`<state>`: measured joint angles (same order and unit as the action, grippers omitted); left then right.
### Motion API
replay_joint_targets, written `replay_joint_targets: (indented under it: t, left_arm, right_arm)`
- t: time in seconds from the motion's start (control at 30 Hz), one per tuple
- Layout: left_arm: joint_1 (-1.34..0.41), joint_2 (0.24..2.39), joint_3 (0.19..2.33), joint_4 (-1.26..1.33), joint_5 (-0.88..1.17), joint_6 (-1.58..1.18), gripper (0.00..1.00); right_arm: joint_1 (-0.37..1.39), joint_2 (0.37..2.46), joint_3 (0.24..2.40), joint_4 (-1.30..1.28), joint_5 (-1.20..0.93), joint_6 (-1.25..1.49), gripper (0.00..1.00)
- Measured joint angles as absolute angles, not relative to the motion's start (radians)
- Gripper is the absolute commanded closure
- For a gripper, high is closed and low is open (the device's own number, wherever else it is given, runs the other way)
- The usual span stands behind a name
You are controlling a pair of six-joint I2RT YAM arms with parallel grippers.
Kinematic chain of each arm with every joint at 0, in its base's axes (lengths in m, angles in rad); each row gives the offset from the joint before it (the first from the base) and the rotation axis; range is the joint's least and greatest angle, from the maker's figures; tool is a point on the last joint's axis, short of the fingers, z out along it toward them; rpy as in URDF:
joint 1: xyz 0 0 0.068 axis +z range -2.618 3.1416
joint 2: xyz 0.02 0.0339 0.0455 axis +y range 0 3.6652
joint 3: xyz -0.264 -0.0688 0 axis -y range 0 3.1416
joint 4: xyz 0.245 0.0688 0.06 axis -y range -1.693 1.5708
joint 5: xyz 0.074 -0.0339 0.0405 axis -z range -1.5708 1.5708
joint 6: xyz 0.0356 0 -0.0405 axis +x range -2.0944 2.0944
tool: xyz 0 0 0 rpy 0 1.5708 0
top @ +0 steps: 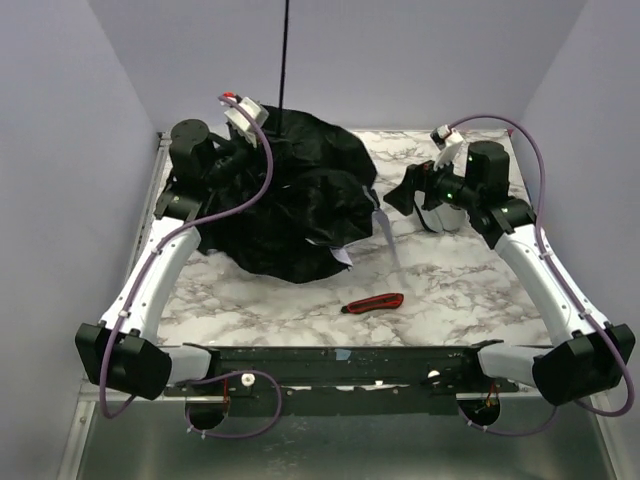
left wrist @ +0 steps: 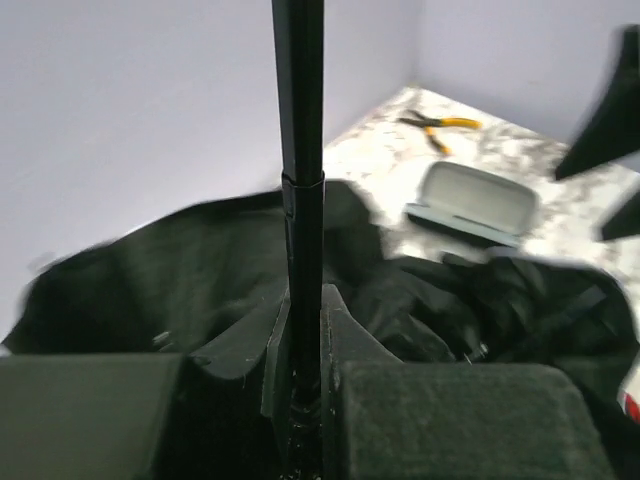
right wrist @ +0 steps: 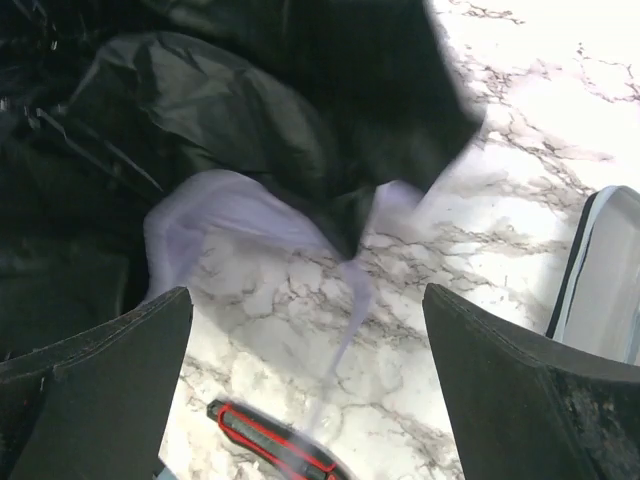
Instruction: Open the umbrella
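Umbrella (top: pixel 290 200) hangs as a slack black heap above the marble table (top: pixel 460 290), with one pale lilac flap trailing out toward the right jaws. Its thin black shaft (left wrist: pixel 300 150) rises straight up from between the left jaws. The left gripper (left wrist: pixel 303 400) is pinched narrow on it, low down where the fabric gathers. The right gripper (right wrist: pixel 305 310) has its jaws wide and holds nothing; the canopy edge lies just ahead of them.

Progress, as we judge it: the shaft looks drawn out long, but the canopy is not spread, just crumpled folds with no taut dome. What is left is getting the ribs pushed out and locked.

Hard to read:
- The shaft top and handle are cut off by the upper edge of the overhead view.
- We can't find the runner or ribs in all that black.
- The left wrist view is blurred.

Red-and-black utility knife (right wrist: pixel 270 445) lies low between the right jaws — not touched. A grey pouch (left wrist: pixel 478 200) sits beyond the left jaws to the right, with yellow-handled pliers (left wrist: pixel 440 127) further off.
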<state>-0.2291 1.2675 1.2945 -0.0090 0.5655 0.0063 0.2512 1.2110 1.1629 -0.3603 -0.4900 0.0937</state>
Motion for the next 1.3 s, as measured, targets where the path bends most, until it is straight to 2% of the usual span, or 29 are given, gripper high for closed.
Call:
replay_joint_targets:
  t: [0.07,0.27,0.37,0.47,0.57,0.8,0.97,1.17,1.3]
  left_arm:
    - [-0.258,1.276,1.297,-0.009,0.587,0.019,1.00]
    - [-0.496,1.230,1.212,-0.032,0.728,0.083,1.00]
    - [-0.378,1.260,1.272,-0.047,0.757,0.059,1.00]
    - [-0.228,1.361,1.444,-0.058,0.712,0.042,1.00]
    - [-0.196,1.392,1.518,-0.080,0.686,0.080,1.00]
    - [-0.488,1.241,1.360,-0.190,0.717,0.358,1.00]
    - [-0.490,1.228,1.385,-0.194,0.689,0.649,1.00]
    - [-0.485,1.255,1.519,-0.210,0.668,0.987,1.00]
    - [-0.485,1.238,1.481,-0.173,0.659,1.203,1.00]
  right_arm:
    - [0.251,1.240,1.179,-0.360,-0.479,0.087,0.00]
    - [0.251,1.285,1.226,-0.370,-0.434,0.045,0.00]
    - [0.251,1.280,1.249,-0.371,-0.430,0.014,0.00]
    - [0.251,1.264,1.250,-0.373,-0.433,-0.003,0.00]
    - [0.251,1.224,1.217,-0.360,-0.448,-0.006,0.00]
    - [0.251,1.111,1.148,-0.361,-0.528,-0.005,0.00]
    - [0.251,1.080,1.131,-0.344,-0.529,-0.008,0.00]
    - [0.251,1.102,1.161,-0.321,-0.529,0.004,0.00]
    - [0.251,1.127,1.217,-0.292,-0.534,0.057,0.00]
